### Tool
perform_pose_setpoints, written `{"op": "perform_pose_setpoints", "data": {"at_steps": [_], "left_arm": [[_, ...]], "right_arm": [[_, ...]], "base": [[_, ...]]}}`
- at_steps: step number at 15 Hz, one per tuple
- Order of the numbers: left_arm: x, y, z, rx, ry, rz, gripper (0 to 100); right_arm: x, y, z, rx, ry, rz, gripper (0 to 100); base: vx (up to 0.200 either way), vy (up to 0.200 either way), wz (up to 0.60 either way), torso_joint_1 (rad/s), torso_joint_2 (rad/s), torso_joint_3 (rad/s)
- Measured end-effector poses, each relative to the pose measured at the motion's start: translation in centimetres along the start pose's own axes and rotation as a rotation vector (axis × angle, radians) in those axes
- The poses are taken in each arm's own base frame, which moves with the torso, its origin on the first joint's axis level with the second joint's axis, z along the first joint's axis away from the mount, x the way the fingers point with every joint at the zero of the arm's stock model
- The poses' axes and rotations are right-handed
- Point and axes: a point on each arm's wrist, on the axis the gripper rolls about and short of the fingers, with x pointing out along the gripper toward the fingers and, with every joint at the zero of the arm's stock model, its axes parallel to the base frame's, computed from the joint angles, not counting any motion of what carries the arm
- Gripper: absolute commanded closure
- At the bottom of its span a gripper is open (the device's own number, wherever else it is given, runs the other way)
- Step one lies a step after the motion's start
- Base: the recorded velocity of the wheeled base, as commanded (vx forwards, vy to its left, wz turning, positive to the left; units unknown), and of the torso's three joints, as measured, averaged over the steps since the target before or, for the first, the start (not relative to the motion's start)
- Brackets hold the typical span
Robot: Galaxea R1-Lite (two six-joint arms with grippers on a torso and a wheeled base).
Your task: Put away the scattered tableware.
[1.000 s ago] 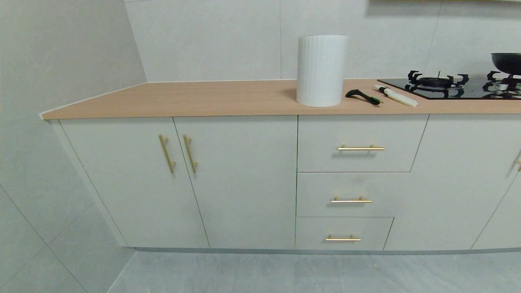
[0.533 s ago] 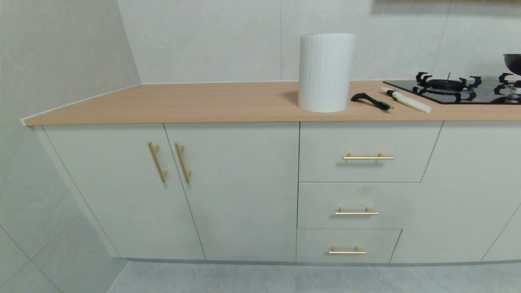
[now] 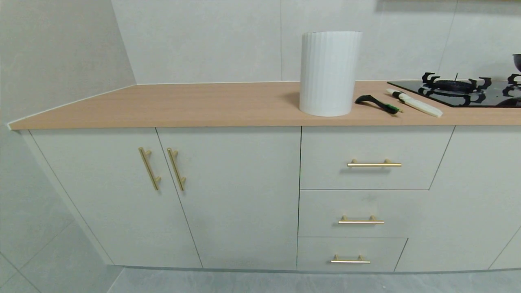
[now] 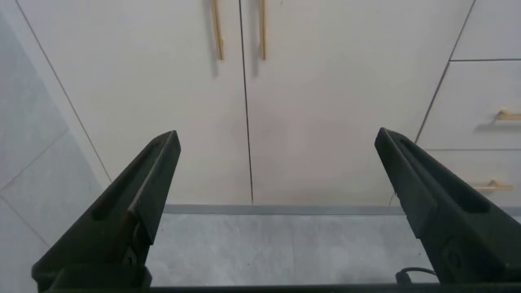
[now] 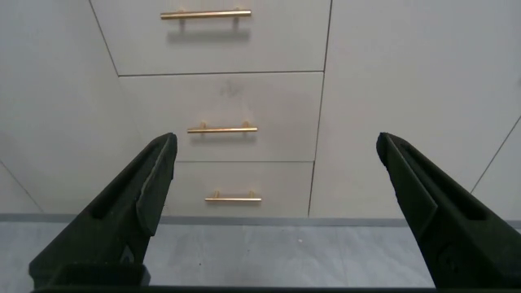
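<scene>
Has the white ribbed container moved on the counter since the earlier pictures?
No. The container still stands beside the black-handled tool; the camera shifted.

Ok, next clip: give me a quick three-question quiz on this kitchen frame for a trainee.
1. Which item lies on the countertop closest to the white ribbed container?
A. a black-and-green utensil
B. a plate
C. a mug
2. True or false: the top drawer is shut.
3. Fill in: the left gripper and right gripper each hold nothing, and their fingers are ___.

Key: 1 A; 2 true; 3 open.
</scene>
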Motion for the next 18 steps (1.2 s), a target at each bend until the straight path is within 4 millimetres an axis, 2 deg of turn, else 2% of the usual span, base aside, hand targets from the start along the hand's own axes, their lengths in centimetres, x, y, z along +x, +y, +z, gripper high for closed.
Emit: {"op": "perform_pose_setpoints", "data": {"at_steps": [7,8,10,12,15,18], "left_arm": [[0.0,0.0,0.0,0.0,0.0,0.0,0],[0.0,0.0,0.0,0.0,0.0,0.0,0],[0.0,0.0,0.0,0.0,0.0,0.0,0],[0.0,0.0,0.0,0.0,0.0,0.0,0],[0.0,0.0,0.0,0.0,0.0,0.0,0],[0.0,0.0,0.0,0.0,0.0,-0.001,0]], "right_arm": [[0.0,0.0,0.1,-0.019,-0.005,0.0,0],[-0.1,0.0,0.4,-0.012,-0.015,-0.001,0],[-0.7,0.1,2.3,0.021,-0.076,0.017,0],[-0.7,0.1,3.0,0.022,-0.062,0.062,0],[0.7,0.3,4.4,0.017,0.053,0.138,0],[4.3,0.5,7.0,-0.015,0.248,0.191,0]], "base": [[0.0,0.0,0.0,0.0,0.0,0.0],[0.0,0.0,0.0,0.0,0.0,0.0],[0.0,0.0,0.0,0.0,0.0,0.0],[0.0,0.0,0.0,0.0,0.0,0.0],[0.0,0.0,0.0,0.0,0.0,0.0],[0.0,0.0,0.0,0.0,0.0,0.0]]}}
